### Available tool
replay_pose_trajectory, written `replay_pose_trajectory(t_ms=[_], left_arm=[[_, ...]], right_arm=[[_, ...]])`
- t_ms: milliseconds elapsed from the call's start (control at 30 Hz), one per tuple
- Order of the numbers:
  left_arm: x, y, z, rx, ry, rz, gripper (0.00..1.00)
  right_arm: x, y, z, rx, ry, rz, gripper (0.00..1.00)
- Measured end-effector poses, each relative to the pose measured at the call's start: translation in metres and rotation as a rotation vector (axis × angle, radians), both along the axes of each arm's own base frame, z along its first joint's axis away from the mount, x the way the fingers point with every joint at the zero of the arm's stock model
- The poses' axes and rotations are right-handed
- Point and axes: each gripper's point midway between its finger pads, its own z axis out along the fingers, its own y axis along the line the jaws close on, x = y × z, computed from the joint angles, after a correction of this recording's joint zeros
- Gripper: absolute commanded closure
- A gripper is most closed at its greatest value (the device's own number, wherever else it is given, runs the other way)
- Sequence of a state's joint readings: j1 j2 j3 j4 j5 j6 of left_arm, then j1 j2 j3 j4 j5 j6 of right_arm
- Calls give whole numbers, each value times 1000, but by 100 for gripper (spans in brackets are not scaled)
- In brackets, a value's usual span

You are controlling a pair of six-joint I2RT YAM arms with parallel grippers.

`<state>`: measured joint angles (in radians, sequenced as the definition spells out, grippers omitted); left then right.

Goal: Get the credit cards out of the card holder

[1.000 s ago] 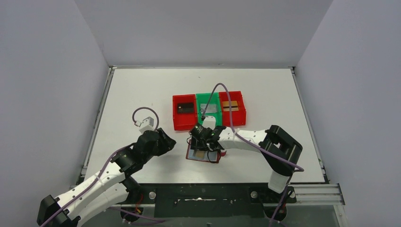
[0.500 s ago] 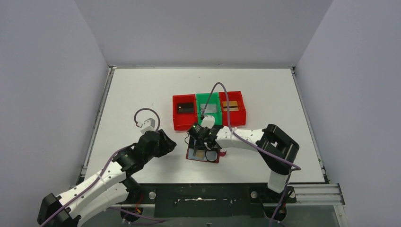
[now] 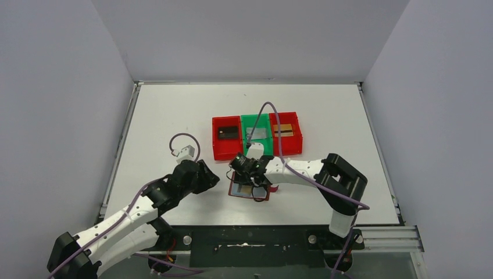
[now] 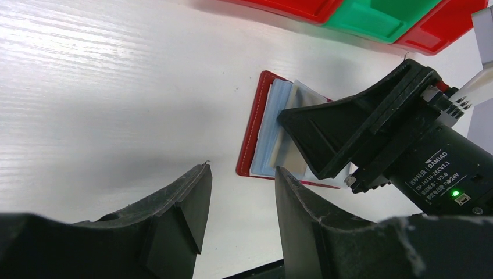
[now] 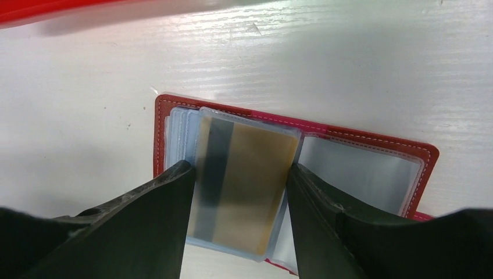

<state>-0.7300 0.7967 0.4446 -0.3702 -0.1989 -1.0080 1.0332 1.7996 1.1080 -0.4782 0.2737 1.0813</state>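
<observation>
- Card holder [image 5: 360,168] lies open and flat on table [image 3: 163,128], sleeves facing up.
- R gripper [image 5: 239,174] sits right over holder's sleeve stack, tips down. Its fingers flank gold card [image 5: 250,186] in top sleeve, close vs both long edges. Can't tell if it's a firm pinch.
- L gripper [image 4: 241,174] is just left of holder, raised over table, jaws apart, nothing btwn.
- Behind holder: red bin [image 3: 225,152] w/ dark card [image 3: 228,132], green bin [image 3: 245,125] w/ grey card [image 3: 260,133], 2nd red bin [image 3: 290,148] w/ gold-striped card [image 3: 283,130].
</observation>
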Motion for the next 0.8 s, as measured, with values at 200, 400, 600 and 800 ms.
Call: replay_pose_trajectory(t_ms=[200,400,600,800], left_arm=[[0,-17,0,-41,8,-63,56],[-1,-41,1,-109,15,-156,55],[-1,-48,-9,-98,44,-188,55],[4,-26,-1,-65,13,-78,53]], right_arm=[[0,-8,2,165,-3,-17,53],[0,-11,4,336,4,-35,48],[2,-7,10,391,9,-37,34],[5,-3,8,226,8,-32,33]])
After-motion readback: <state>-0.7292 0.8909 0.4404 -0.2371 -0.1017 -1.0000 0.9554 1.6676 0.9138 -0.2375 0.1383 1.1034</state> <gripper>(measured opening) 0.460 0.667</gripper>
